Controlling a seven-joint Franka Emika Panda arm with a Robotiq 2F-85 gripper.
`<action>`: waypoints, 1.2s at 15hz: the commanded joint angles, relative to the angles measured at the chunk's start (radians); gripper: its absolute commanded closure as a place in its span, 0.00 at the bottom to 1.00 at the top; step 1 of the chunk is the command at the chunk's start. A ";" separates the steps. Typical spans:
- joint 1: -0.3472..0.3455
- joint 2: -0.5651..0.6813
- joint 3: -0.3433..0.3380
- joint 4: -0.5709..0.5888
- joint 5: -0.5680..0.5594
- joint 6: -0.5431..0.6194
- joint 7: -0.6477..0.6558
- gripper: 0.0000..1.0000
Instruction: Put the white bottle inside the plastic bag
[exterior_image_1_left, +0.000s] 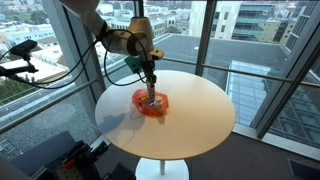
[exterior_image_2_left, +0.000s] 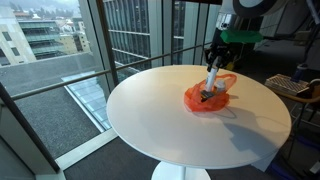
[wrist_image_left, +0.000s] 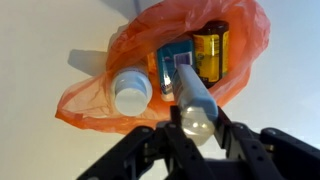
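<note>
A round white table (exterior_image_1_left: 200, 110) stood on a white pedestal (exterior_image_1_left: 160, 168) beside tall windows (exterior_image_2_left: 140, 35). Near the middle of the tabletop, a yellow-and-black can (wrist_image_left: 212, 50) lay just beside a teal box (wrist_image_left: 165, 65). A dark camera stand (exterior_image_1_left: 20, 50) stood beyond the table's edge.

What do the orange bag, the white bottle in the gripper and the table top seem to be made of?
The orange bag looks like thin plastic film: glossy, creased and half see-through. The white bottle is probably plastic: smooth, with a soft sheen. The table top is white, smooth and matt; it may be laminate or painted board, I cannot tell which.
</note>
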 joint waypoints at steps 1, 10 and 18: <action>0.023 0.037 -0.027 0.039 0.005 0.008 0.023 0.89; 0.034 0.067 -0.039 0.061 0.011 0.013 0.017 0.38; 0.019 0.026 -0.037 0.047 0.023 -0.023 -0.021 0.00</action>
